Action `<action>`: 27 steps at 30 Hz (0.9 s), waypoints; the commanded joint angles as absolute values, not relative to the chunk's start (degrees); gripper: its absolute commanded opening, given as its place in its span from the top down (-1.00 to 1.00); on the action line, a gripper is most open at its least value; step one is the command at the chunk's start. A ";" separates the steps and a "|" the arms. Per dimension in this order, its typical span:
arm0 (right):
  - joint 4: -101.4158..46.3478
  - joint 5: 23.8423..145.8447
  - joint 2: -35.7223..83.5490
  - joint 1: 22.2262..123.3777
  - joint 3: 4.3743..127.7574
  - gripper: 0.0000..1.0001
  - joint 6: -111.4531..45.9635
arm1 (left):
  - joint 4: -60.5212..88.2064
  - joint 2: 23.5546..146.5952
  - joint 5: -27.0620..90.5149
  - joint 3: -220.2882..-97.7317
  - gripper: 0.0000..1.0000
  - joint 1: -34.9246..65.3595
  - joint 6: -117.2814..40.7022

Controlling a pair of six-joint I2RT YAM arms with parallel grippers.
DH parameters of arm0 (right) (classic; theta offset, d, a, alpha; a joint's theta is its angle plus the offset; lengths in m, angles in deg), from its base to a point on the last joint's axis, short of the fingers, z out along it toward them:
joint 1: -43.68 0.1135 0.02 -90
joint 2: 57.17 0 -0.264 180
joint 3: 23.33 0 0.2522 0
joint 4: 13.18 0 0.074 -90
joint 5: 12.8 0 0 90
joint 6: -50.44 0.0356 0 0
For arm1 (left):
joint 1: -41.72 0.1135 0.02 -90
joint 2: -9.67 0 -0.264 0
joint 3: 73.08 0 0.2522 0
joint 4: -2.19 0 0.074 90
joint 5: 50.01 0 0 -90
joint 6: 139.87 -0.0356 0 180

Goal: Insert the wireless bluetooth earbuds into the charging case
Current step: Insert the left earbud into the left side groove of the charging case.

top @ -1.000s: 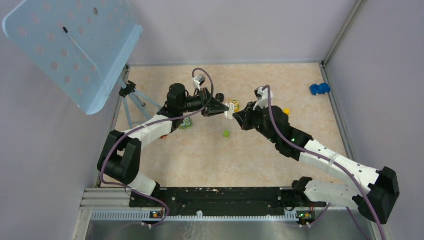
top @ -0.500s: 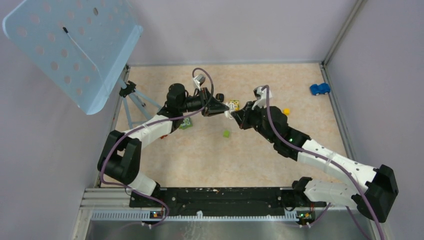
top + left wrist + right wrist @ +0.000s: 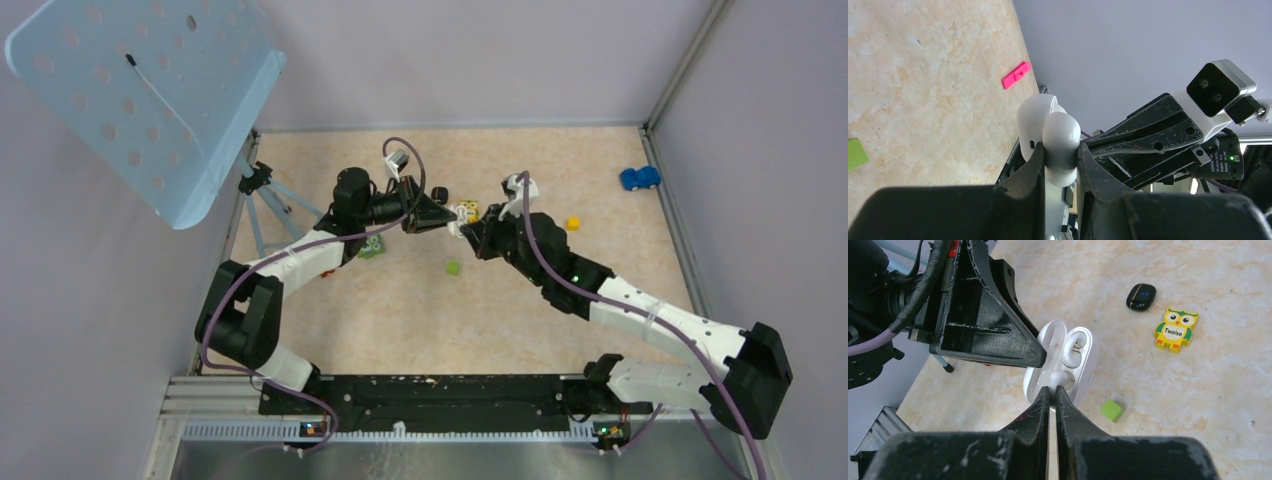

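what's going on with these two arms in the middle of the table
The left gripper is clamped on an open white charging case, holding it up off the table. The right gripper is shut on a small white earbud, placed at the case's nearer socket and not clearly seated. The other earbud sits in the far socket. A green cube, an owl tile and a black pod lie untouched.

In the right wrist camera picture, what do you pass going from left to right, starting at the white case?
white open charging case → green cube → small black oval pod → yellow owl toy
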State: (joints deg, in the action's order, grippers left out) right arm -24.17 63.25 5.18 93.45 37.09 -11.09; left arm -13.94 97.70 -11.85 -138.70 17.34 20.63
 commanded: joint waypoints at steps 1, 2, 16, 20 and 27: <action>-26.76 59.39 5.98 94.92 39.38 1.00 -12.57 | -17.83 96.32 -13.11 -138.88 1.00 17.20 20.79; -27.97 58.90 5.94 94.98 39.51 1.00 -12.65 | -17.66 96.28 -13.02 -138.92 1.00 17.20 20.71; -38.74 53.70 13.11 97.63 48.10 1.00 -12.19 | -9.81 94.85 -10.70 -141.11 1.00 17.27 14.81; -40.37 51.92 13.15 97.64 48.36 1.00 -11.78 | -9.28 94.85 -10.44 -141.20 1.00 17.20 14.50; -41.38 50.37 13.50 98.41 49.11 1.00 -12.28 | -9.53 95.01 -10.44 -141.34 1.00 17.20 14.49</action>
